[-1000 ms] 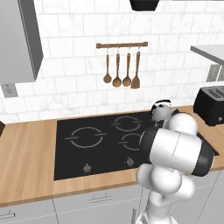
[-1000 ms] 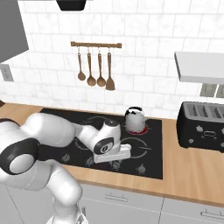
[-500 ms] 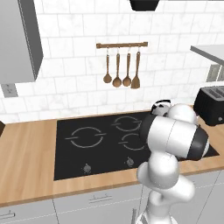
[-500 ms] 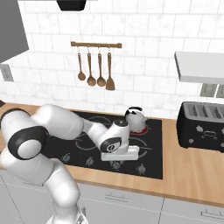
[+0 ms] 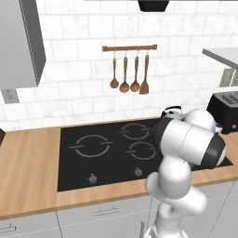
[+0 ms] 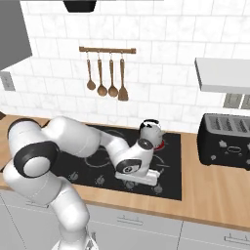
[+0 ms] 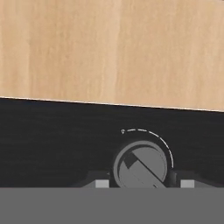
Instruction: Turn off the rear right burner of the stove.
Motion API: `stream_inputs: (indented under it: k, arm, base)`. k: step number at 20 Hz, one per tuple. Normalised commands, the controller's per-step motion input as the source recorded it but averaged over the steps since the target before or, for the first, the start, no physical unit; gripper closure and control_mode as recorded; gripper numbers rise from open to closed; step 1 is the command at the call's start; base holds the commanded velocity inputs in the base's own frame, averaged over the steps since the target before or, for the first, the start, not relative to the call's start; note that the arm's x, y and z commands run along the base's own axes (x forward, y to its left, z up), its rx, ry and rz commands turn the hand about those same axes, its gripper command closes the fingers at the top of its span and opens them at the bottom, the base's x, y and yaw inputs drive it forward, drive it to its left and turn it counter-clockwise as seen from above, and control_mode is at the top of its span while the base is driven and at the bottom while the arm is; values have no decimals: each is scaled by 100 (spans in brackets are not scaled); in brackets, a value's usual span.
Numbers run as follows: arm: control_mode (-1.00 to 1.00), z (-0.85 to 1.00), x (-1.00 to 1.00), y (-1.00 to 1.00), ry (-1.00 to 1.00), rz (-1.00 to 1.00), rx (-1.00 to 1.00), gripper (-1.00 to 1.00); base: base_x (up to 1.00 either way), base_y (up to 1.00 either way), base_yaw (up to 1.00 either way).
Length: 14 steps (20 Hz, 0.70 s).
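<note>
Hand lowered onto the stove point(image 6: 63, 163) front row since a second ago. Gripper point(image 7: 142, 183) fingers apart, straddling knob point(image 7: 141, 166), six o'clock; nothing gripped. Turning likely next.

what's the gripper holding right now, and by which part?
Cannot tell for sure. In the hand view the gripper has one fingertip on each side of a stove knob, straddling its round rim; contact isn't visible.

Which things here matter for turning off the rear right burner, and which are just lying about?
For the job: stove, rear right burner, knob, gripper.
Lying about: kettle, toaster, hanging utensils.
</note>
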Motion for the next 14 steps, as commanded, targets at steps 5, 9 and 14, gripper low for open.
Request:
stream_inputs:
  k: [5,9,14]
  arm:
    - [-100,-6,0,0,0,-100,0,100]
    - [-100,-10,0,0,0,-100,0,100]
    - [-100,-9,0,0,13,-100,-1,100]
  base:
    - [0,0,0]
    - [0,0,0]
    - [0,0,0]
